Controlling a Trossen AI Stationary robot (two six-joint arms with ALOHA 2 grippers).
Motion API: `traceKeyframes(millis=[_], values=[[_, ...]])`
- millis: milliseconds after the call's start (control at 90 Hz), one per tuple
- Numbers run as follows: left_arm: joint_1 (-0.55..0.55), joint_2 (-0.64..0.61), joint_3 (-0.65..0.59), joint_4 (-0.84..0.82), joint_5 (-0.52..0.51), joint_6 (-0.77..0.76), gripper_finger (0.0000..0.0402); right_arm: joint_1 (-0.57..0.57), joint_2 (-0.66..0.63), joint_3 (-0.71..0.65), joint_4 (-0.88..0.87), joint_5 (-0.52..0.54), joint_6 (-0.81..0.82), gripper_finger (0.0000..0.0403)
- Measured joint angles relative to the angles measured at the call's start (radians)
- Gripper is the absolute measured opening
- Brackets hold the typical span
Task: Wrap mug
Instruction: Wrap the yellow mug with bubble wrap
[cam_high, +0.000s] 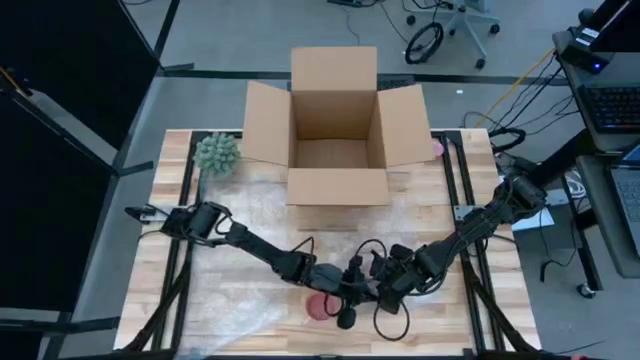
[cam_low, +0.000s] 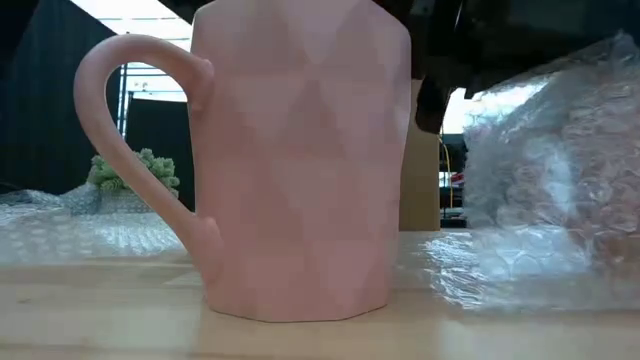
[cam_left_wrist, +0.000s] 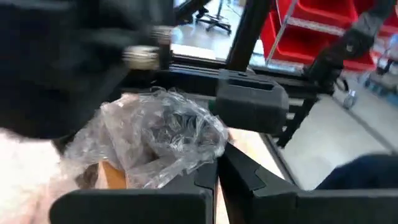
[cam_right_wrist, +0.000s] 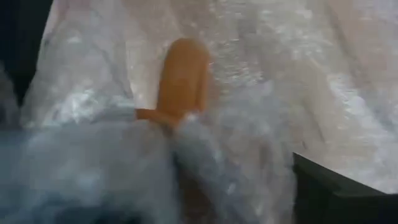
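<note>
A pink faceted mug (cam_low: 300, 170) stands upright on the wooden table near its near edge, also seen in the high view (cam_high: 320, 306). Its handle (cam_low: 120, 130) points to the low view's left. A sheet of clear bubble wrap (cam_high: 262, 200) lies spread over the table, and part of it rises bunched beside the mug (cam_low: 550, 170). My left gripper (cam_left_wrist: 217, 180) is shut on that bunch, just beyond the mug (cam_high: 345, 283). My right gripper (cam_high: 385, 278) hovers close beside the left one, over the wrap (cam_right_wrist: 261, 93). An orange-pink curved bar (cam_right_wrist: 181, 78) shows amid the wrap. My left gripper pinches a crumpled bunch of the bubble wrap (cam_left_wrist: 186, 165) between its two fingers, several layers gathered together. The bunch stands up loosely past the fingertips, lifted off the table, while the remaining sheet lies slack on the wood.
An open cardboard box (cam_high: 335, 135) stands at the table's far middle. A small green plant (cam_high: 216, 154) sits at the far left. Black rails run along both table sides (cam_high: 455, 190). Bare wood shows at the near left (cam_high: 190, 310).
</note>
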Motion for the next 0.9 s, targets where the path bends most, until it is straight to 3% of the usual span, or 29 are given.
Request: traceKeyframes(millis=[544, 733, 900], values=[[0.005, -0.005, 0.002, 0.063, -0.023, 0.056, 0.0, 0.014, 0.0, 0.365, -0.462, 0.011, -0.052, 0.021], [0.023, -0.004, 0.001, 0.059, -0.019, 0.08, 0.0, 0.02, 0.004, 0.36, -0.475, 0.081, -0.004, 0.021], [0.044, -0.002, 0.001, 0.047, 0.033, 0.081, 0.0, 0.028, 0.007, 0.248, -0.413, 0.109, 0.059, 0.021]])
